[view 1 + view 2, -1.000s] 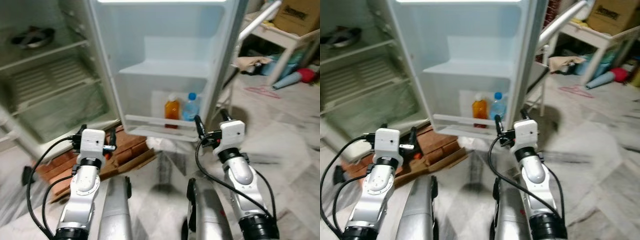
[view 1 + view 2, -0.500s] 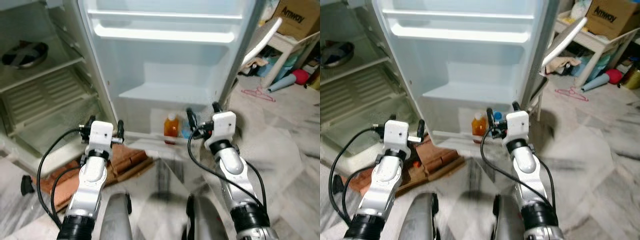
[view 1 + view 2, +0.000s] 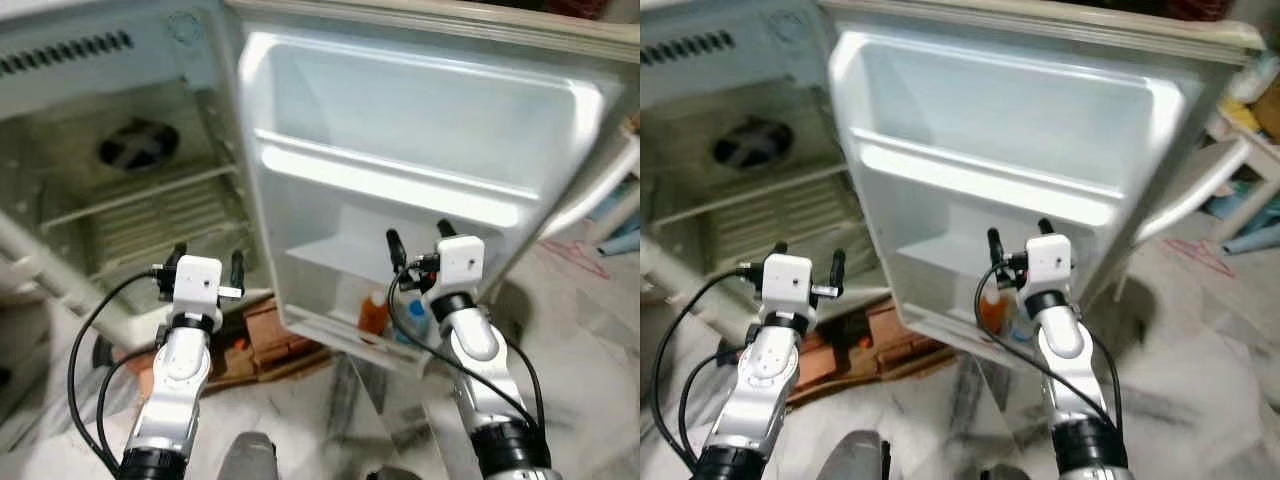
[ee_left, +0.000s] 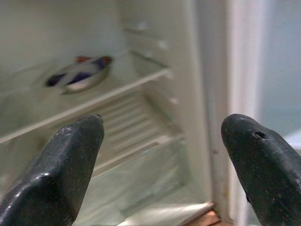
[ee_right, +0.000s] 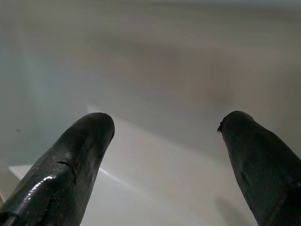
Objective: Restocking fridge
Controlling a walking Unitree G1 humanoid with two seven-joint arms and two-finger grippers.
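While both fingers-apart, empty grippers, left gripper point(image 3: 205, 268) and right gripper point(image 3: 421, 243), hover before the open white fridge, an orange-liquid bottle point(image 3: 375, 311) stands in its door's bottom rack.

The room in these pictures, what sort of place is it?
Probably a home kitchen or storeroom: an open fridge with clear and slatted shelves, its door holding an orange bottle, and a marble-patterned floor.

Orange bottle point(image 3: 375, 312), lower centre: partly hidden behind door shelf rail point(image 3: 340, 335); label unreadable. Blue-capped bottle point(image 3: 415, 322) beside it: mostly covered by the right arm point(image 3: 470, 345). Dark object on fridge shelf point(image 3: 138, 146), upper left: blurred, unidentifiable. Fridge door point(image 3: 420, 120) cut off at the top edge.
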